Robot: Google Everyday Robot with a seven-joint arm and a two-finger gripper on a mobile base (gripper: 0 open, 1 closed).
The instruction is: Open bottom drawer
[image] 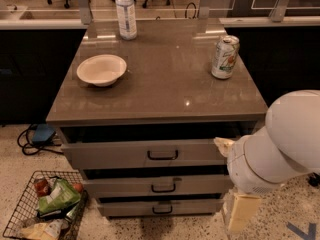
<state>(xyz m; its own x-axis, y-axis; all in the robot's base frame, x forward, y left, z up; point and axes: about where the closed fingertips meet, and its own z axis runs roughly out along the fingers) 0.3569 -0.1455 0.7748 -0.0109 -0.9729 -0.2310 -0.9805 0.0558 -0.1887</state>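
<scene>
The grey cabinet [160,91] has three drawers. The bottom drawer [125,207] is the lowest, a short grey front with a small black bar handle [162,209]; its inside does not show. My white arm [280,144] comes in from the right. The gripper [239,212] hangs low at the cabinet's right front corner, level with the bottom drawer and to the right of its handle, apart from it.
On the cabinet top stand a white bowl [101,69], a plastic bottle [126,11] and a drinks can [224,57]. A wire basket [45,211] with packets sits on the floor at the lower left. Cables [35,136] lie by the left side.
</scene>
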